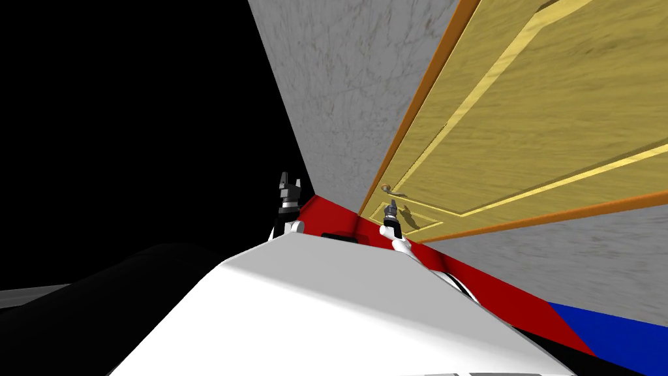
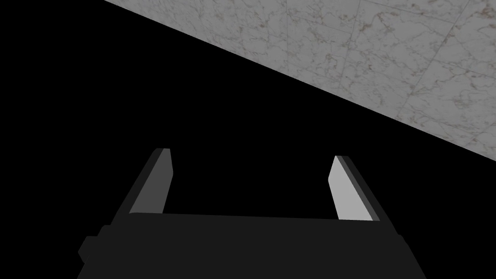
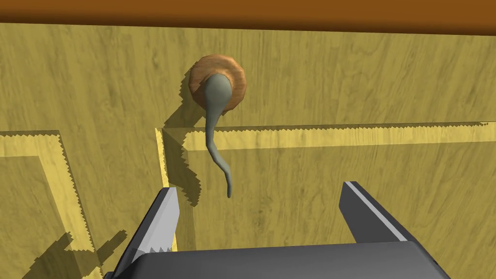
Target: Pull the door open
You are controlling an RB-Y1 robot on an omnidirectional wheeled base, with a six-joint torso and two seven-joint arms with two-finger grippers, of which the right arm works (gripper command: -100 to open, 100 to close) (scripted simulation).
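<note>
Right wrist view: right jaws spread, pointing at lever handle [image 3: 211,121], not touching.

You get even, bright light on the yellow door [image 3: 339,72]; the lever handle [image 3: 215,126] and right gripper [image 3: 260,189] throw hard, saw-toothed shadows across it. Your head view splays strongly toward its corners, with a black area [image 1: 117,117] at left.
</note>
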